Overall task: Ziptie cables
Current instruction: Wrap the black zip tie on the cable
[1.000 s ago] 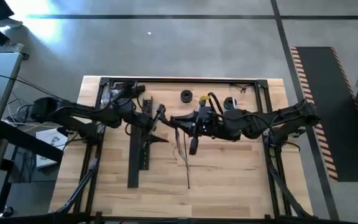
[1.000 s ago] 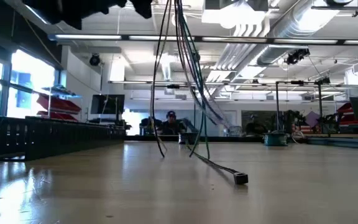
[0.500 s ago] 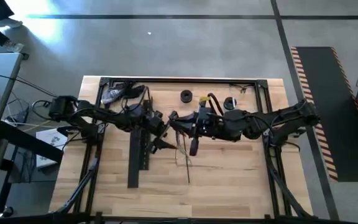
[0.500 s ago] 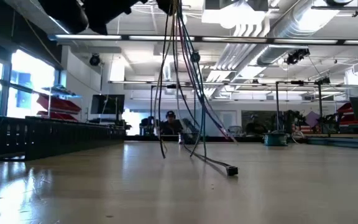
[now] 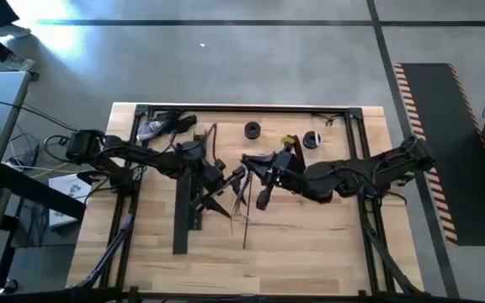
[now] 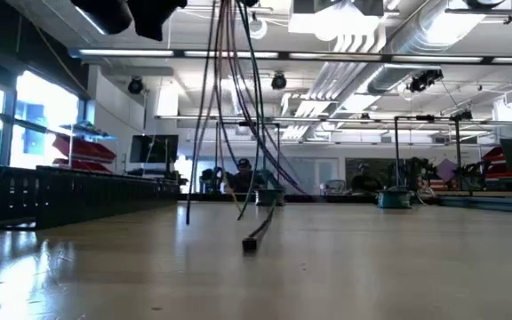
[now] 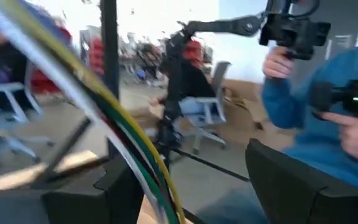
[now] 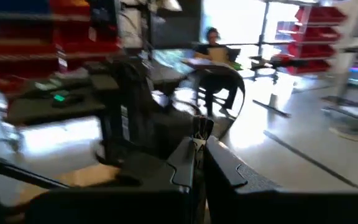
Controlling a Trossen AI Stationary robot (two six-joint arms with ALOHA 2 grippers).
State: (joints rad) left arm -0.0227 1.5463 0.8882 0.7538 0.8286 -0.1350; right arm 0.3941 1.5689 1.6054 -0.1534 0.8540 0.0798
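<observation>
While both arms meet mid-table, the cables (image 5: 241, 195) hang from the right gripper (image 5: 244, 162).

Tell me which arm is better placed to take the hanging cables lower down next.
Probably left. The right tool appears to pinch the cables at their top, while the left tool sits beside the strands, which cross between its fingers in its wrist view.

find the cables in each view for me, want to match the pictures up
High view: the cables hang mid-table, between the left gripper and the right gripper.
Low view: they drop from the top edge to the table.
Left wrist view: a close, blurred band of coloured wires.
Right wrist view: cannot tell.
Shared landmark: the black channel, left in high and low views.
</observation>
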